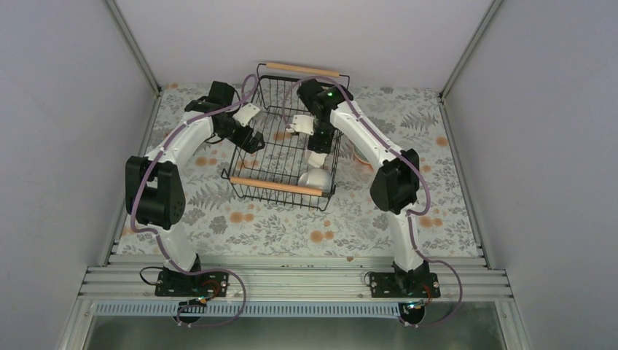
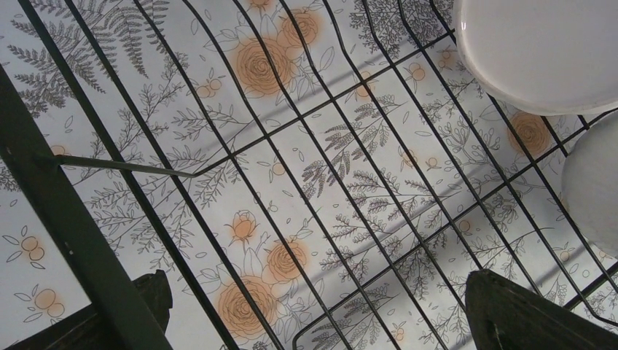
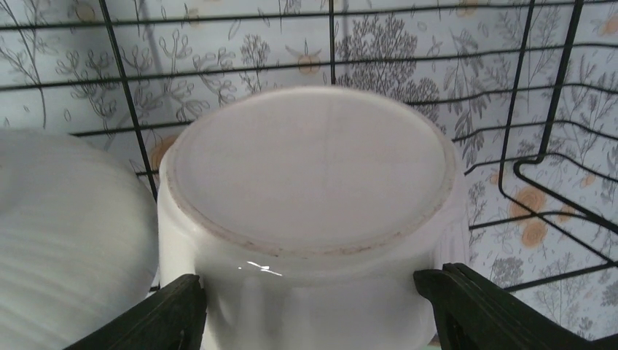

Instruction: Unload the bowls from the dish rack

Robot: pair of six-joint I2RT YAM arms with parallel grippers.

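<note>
Standing on a flowered cloth (image 1: 291, 226), the dish rack (image 1: 280, 157) keeps a ribbed white bowl (image 3: 65, 233) just behind its near wooden handle (image 1: 277, 187). Just beside it is a plain white bowl (image 3: 313, 168), whose sides the right gripper (image 3: 313, 299) flanks with its two fingers. Across the rack's left side, the left gripper (image 2: 317, 288) hovers over bare wire, fingers wide apart and holding nothing.

A floral tablecloth (image 1: 291, 219) of grey ferns and orange roses is filling the frame's middle; pale walls (image 1: 58, 109) are enclosing it, metal rails (image 1: 291, 281) running along the bottom.
</note>
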